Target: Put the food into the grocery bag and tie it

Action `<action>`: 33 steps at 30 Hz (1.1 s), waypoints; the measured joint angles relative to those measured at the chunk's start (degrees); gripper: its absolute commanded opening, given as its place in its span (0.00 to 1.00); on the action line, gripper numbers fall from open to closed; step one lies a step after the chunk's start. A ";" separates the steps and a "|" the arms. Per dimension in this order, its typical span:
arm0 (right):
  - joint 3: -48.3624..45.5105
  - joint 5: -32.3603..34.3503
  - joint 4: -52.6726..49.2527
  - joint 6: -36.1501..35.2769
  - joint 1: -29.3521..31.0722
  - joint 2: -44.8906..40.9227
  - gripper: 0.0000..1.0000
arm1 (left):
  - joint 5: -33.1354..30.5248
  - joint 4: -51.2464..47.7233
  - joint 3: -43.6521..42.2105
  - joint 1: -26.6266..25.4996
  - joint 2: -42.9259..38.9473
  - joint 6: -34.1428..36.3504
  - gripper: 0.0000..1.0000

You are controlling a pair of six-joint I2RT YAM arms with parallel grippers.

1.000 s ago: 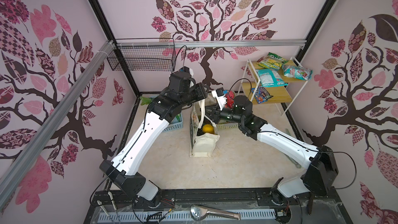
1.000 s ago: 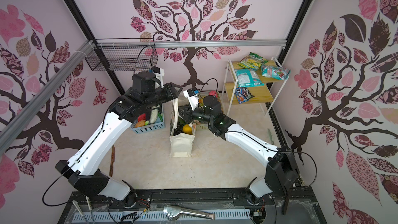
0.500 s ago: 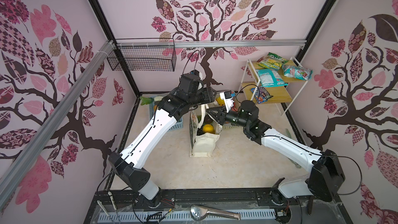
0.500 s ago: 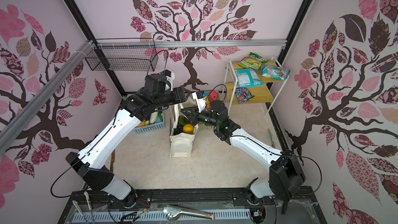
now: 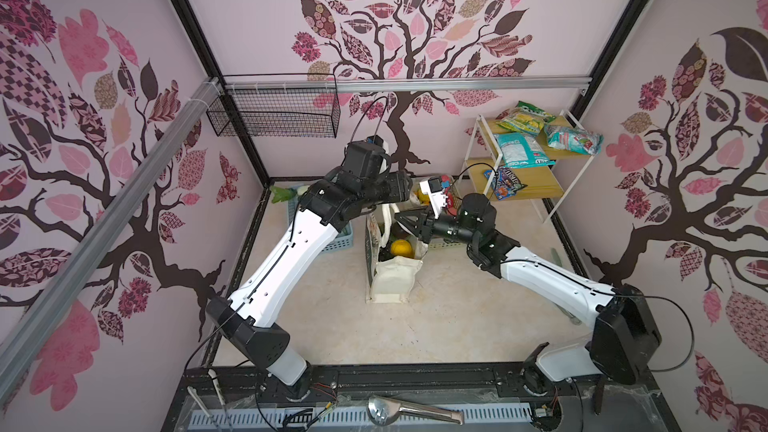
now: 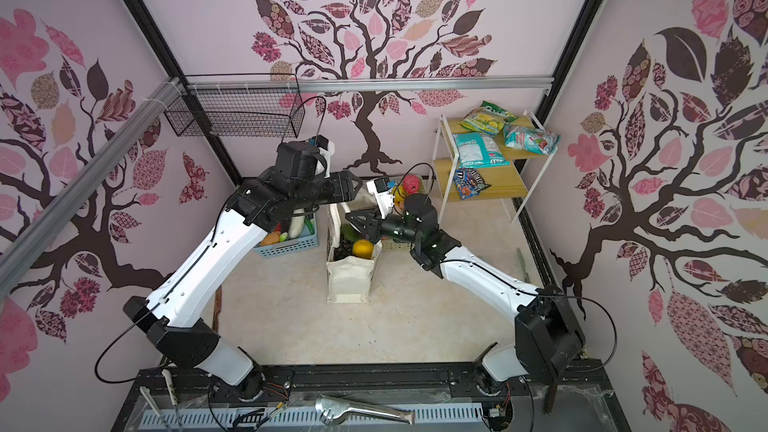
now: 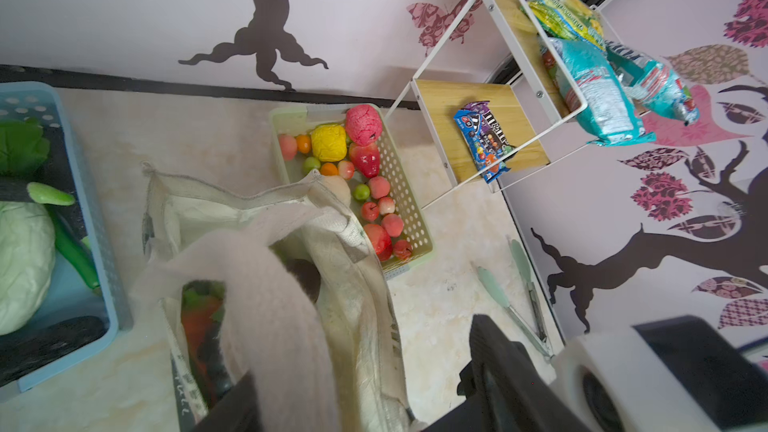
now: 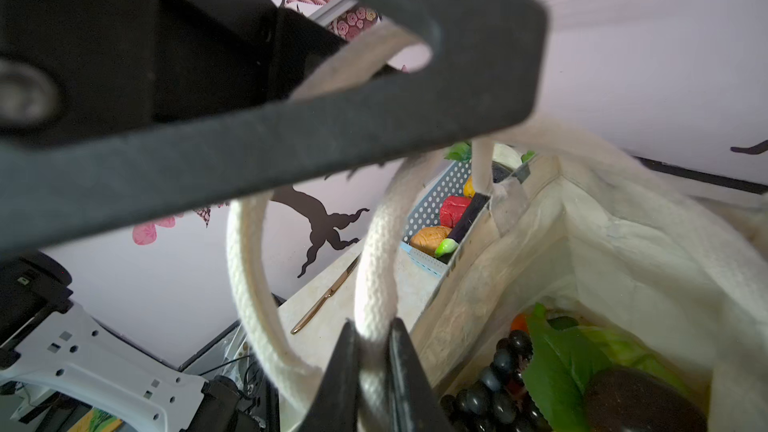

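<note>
Now at: looks like tying; some food sits inside the grocery bag, upright on the bench.
Right end effector: clenched on a strap handle.
Left end effector: released, jaws spread, strap loose between them.
Next: you'll likely need to regrip left, then cross the straps.

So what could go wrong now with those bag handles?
The right gripper pinches one strap handle with just its tips, so it may slip out. The left gripper is open with a loose strap between its jaws; that could drop. A hard pull might tip the grocery bag and spill the orange fruit.
</note>
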 measured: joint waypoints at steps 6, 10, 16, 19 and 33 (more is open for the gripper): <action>2.71 -2.47 -2.86 -1.79 0.39 1.70 0.16 | -0.68 -2.14 2.64 0.00 0.00 1.38 0.63; 3.76 -4.00 -4.61 -3.02 0.87 3.08 0.17 | -0.74 -2.71 2.82 0.52 0.00 1.92 0.63; 3.69 -6.88 -5.97 -3.69 1.03 3.34 0.19 | 1.38 -2.71 2.82 2.62 0.00 2.08 0.64; 3.63 -8.39 -5.95 -4.02 1.03 3.34 0.19 | 3.72 -2.71 3.21 2.73 0.42 2.08 0.63; -0.98 -5.01 0.96 -3.30 0.87 3.58 0.20 | 9.18 -1.46 6.12 2.58 6.43 2.69 0.69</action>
